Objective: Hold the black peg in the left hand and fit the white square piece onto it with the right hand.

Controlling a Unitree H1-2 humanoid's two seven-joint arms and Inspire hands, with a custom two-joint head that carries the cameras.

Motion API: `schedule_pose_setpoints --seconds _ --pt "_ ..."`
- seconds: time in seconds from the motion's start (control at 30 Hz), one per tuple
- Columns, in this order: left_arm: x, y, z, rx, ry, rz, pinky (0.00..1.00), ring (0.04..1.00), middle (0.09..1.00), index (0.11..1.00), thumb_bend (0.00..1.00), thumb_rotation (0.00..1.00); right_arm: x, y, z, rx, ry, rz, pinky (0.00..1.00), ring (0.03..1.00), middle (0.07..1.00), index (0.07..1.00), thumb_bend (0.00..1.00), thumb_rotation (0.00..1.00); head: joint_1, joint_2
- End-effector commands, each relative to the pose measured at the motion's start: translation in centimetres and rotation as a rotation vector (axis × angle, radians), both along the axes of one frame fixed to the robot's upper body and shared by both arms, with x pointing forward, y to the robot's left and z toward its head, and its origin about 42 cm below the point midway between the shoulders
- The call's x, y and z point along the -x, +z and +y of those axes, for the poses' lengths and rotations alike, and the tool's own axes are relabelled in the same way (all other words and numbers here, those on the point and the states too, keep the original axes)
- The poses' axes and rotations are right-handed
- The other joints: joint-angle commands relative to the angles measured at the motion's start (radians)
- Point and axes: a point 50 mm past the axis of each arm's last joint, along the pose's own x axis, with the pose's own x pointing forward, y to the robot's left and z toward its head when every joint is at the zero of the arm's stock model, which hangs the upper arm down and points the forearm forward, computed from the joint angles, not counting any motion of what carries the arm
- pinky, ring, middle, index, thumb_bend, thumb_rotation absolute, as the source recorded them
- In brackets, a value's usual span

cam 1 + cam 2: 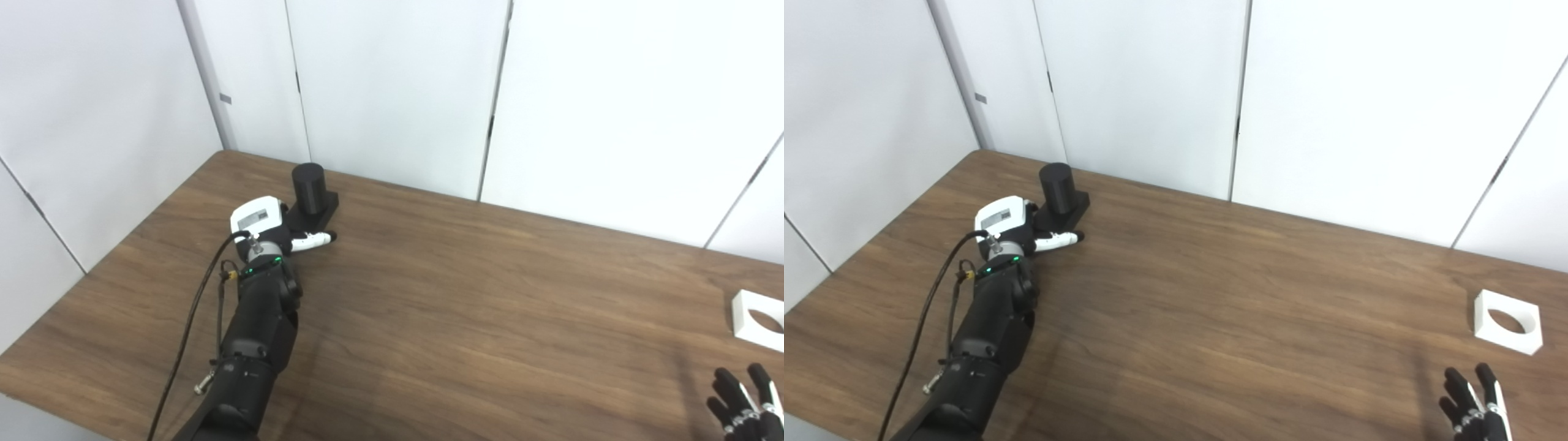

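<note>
- Two hands are at work on one brown desk point(1213, 306), and they are well apart.
- On the far left, the left hand point(269, 229) lies right beside the black peg point(308, 187). One white finger sticks out along the near side of the peg's flat base. I cannot tell if the hand has hold of the base or only rests against it, because its other fingers are hidden.
- The peg is a round post standing straight up on that base. I think the hand is there to keep it from sliding when the other piece is pushed on.
- At the near right corner, only the fingertips of the right hand point(1473, 407) show. They are spread apart and hold nothing.
- Just beyond them, a little farther away, the white square piece point(1508, 321) lies flat on the desk by the right edge. Its round hole faces up.
- I think the right hand is about to pick that piece up, so the fitting has not begun.
</note>
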Motion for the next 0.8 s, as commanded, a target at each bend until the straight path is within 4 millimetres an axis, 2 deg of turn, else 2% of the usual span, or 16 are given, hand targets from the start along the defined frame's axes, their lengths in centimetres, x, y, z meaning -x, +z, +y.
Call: schedule_pose_setpoints --seconds 0.0,0.47,0.67,0.77 --pt "-1.87 3.33 0.51 -0.063 0.002 -0.088 0.95 0.932 0.908 0.852 0.86 0.68 0.79 -0.95 0.73 -0.050 -0.007 0.030 0.97 0.953 0.927 1.000 0.72 0.96 0.001 0.000" --pt "-2.15 3.14 0.51 -0.082 0.012 -0.081 0.94 0.918 0.894 0.836 0.80 0.67 0.82 -1.20 0.45 -0.039 -0.010 0.034 0.93 0.934 0.908 0.986 0.71 0.96 -0.005 0.004" --pt "-2.46 2.98 0.36 -0.113 0.015 -0.091 0.87 0.882 0.865 0.791 0.74 0.69 0.88 -1.14 0.60 -0.041 -0.015 0.039 0.93 0.935 0.906 0.982 0.72 0.94 -0.013 0.000" --pt "-2.56 2.83 0.35 -0.122 0.019 -0.105 0.84 0.858 0.840 0.752 0.71 0.66 0.92 -1.13 0.66 -0.039 -0.015 0.041 0.93 0.939 0.910 0.981 0.73 0.94 -0.018 -0.006"
